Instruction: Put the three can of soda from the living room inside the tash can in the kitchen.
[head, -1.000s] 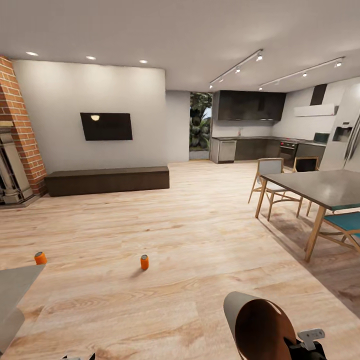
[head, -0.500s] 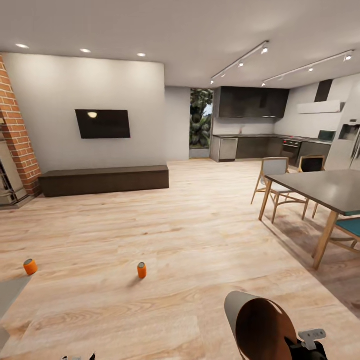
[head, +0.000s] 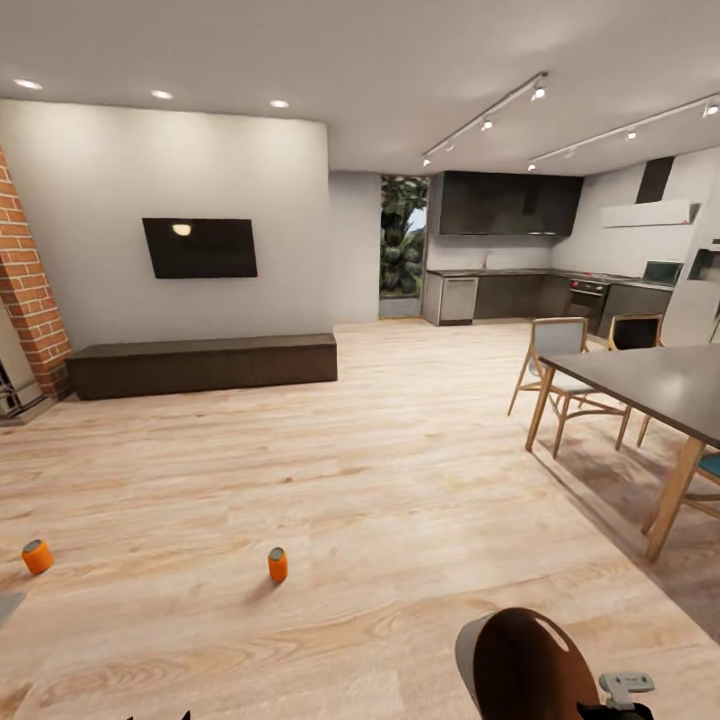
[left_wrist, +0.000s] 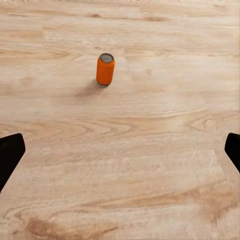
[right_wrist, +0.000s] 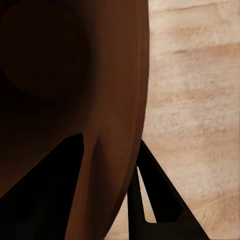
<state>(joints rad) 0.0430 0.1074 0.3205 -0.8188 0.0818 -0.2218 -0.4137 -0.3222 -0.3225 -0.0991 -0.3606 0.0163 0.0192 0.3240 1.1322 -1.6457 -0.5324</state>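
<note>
Two orange cans of soda stand upright on the living room's plank floor, one (head: 278, 564) ahead of me and one (head: 37, 556) further left. In the left wrist view the nearer can (left_wrist: 105, 69) stands well beyond my left gripper (left_wrist: 120, 152), which is open, its dark fingertips (left_wrist: 10, 155) wide apart with bare floor between them. My right gripper (head: 600, 705) is shut on the wall of the tash can (head: 520, 665), tilted with its copper-brown inside showing. In the right wrist view one finger (right_wrist: 50, 195) is inside the bin (right_wrist: 60, 90) and one outside.
A long dark bench (head: 200, 362) and a brick chimney (head: 25, 290) stand at the far left wall. A grey dining table (head: 650, 375) with wooden chairs (head: 560, 375) is to the right. The kitchen (head: 500, 250) with dark cabinets lies at the back right, across open floor.
The whole view has shifted with the camera: both cans now sit lower and further left in the picture, and the grey surface at lower left has almost left the frame. The grip on the bin is unchanged.
</note>
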